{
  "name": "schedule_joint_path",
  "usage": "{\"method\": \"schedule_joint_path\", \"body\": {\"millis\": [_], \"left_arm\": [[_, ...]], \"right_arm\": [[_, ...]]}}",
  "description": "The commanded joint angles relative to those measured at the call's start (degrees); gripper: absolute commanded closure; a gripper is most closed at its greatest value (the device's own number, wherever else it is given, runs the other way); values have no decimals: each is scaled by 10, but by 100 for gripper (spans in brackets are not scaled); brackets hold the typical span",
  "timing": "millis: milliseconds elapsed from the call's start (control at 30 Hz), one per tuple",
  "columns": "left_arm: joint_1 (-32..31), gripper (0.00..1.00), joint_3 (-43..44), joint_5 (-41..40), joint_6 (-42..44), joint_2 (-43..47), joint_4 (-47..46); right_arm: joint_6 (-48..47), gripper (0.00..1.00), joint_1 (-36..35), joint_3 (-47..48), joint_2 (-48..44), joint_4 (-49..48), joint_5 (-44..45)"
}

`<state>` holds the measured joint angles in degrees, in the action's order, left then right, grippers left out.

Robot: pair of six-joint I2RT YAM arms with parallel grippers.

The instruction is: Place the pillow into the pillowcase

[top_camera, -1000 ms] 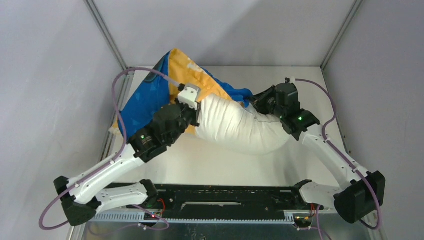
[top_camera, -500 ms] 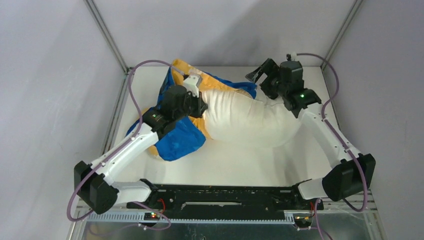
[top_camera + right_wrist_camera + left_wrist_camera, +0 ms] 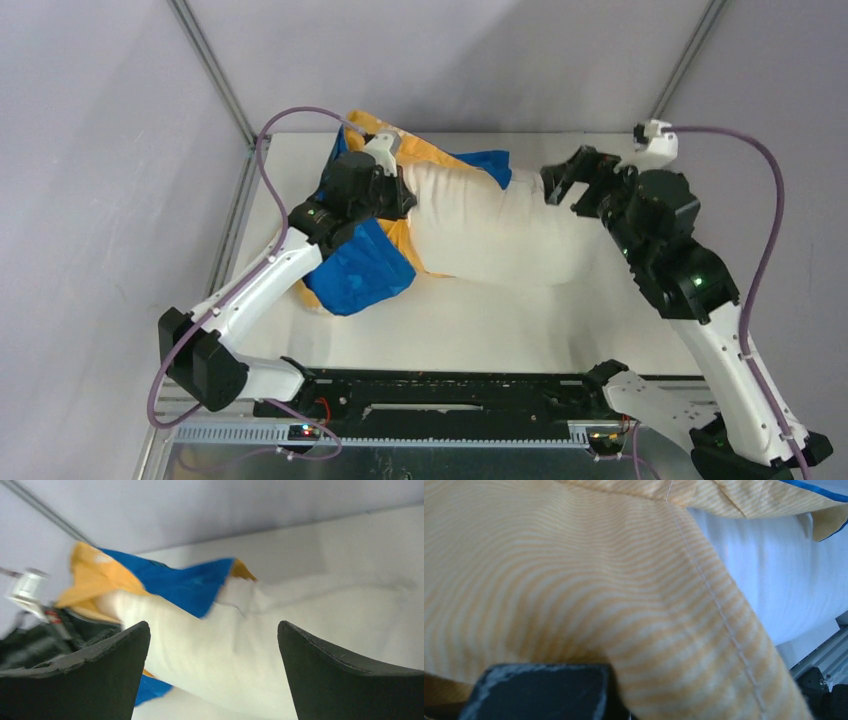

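While the left gripper (image 3: 390,190) pinches the orange-yellow edge of the pillowcase (image 3: 362,272) over the tabletop (image 3: 450,330), a little left of and behind its middle, the pillow (image 3: 500,228) lies along the far edge, its left end in the pillowcase's mouth. The right gripper (image 3: 566,190) hangs over the pillow's right end, its fingers (image 3: 345,675) spread wide.

- A white tabletop (image 3: 480,320) fills the middle of the booth, matte and evenly lit, with only soft shadows on it.
- Behind it stands a plain pale grey back wall (image 3: 450,60), smooth and unmarked.
- A left wall (image 3: 90,200) and a right wall (image 3: 790,80) of the same grey close in the sides.
- Two slim metal uprights, the left post (image 3: 214,75) and the right post (image 3: 684,60), run along the back corners.
- Along the near edge lies a black rail (image 3: 450,385), with a slotted metal strip (image 3: 440,435) just in front of it.
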<state>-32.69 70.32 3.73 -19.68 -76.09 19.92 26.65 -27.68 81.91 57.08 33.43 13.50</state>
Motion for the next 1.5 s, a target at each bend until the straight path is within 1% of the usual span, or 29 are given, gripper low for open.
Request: {"method": "schedule_joint_path", "body": {"millis": [0,100,133,200,267,300,333,367,433,467,567,600,633,700,767,833,933,967,1033,1067,1167,1267,1300,1400,1433,1467], "left_arm": [[0,100,62,24,-13,-3,-13],[-1,100,81,27,-9,-10,2],[-1,100,87,29,-7,-12,6],[-5,100,100,37,-1,-17,11],[-11,100,124,39,9,-24,25],[-15,100,138,38,16,-29,34],[-18,100,158,38,23,-35,43],[-22,100,178,37,29,-41,52],[-32,100,233,39,38,-63,72],[-36,100,261,46,39,-76,80],[-61,100,349,64,37,-140,115],[-73,100,373,69,38,-158,125],[-88,100,394,71,40,-171,136],[-120,100,433,82,37,-186,167],[-131,100,455,112,10,-178,174],[-133,100,471,139,-20,-158,175],[-130,100,526,164,-45,-139,189],[-127,100,548,183,-51,-145,198],[-115,100,579,217,-65,-168,210],[-108,100,584,221,-70,-184,215],[-99,100,568,243,-79,-243,214],[-104,100,528,255,-95,-279,202],[-107,100,506,247,-101,-276,191],[-109,100,431,182,-116,-239,154],[-109,100,421,158,-111,-232,159],[-108,97,420,134,-104,-230,170]], "right_arm": [[-15,0,-9,-105,-3,32,82],[-10,0,-47,-174,-15,9,144],[-10,0,-49,-200,-18,-8,147],[-9,1,-34,-229,-2,-41,120],[-16,1,-22,-230,29,-65,101],[-21,6,-14,-224,43,-75,83],[-22,19,-7,-212,56,-77,53],[-20,36,-5,-177,66,-71,33],[-6,85,-28,-94,80,-29,10],[2,99,-54,-40,85,-1,9],[19,100,-140,113,104,74,9],[23,100,-160,147,112,86,8],[30,100,-169,173,119,95,3],[45,100,-162,186,129,103,-8],[69,100,-127,154,127,94,-37],[100,100,-61,81,108,61,-88],[135,100,3,-47,83,10,-114],[140,100,12,-81,84,6,-112],[154,100,16,-116,88,1,-110],[159,100,11,-129,87,-3,-107],[167,100,-3,-159,76,-18,-76],[162,100,31,-188,90,-47,-96],[158,100,44,-190,103,-50,-112],[145,100,63,-194,134,-69,-145],[142,100,64,-196,142,-77,-153],[143,100,64,-199,147,-83,-157]]}}
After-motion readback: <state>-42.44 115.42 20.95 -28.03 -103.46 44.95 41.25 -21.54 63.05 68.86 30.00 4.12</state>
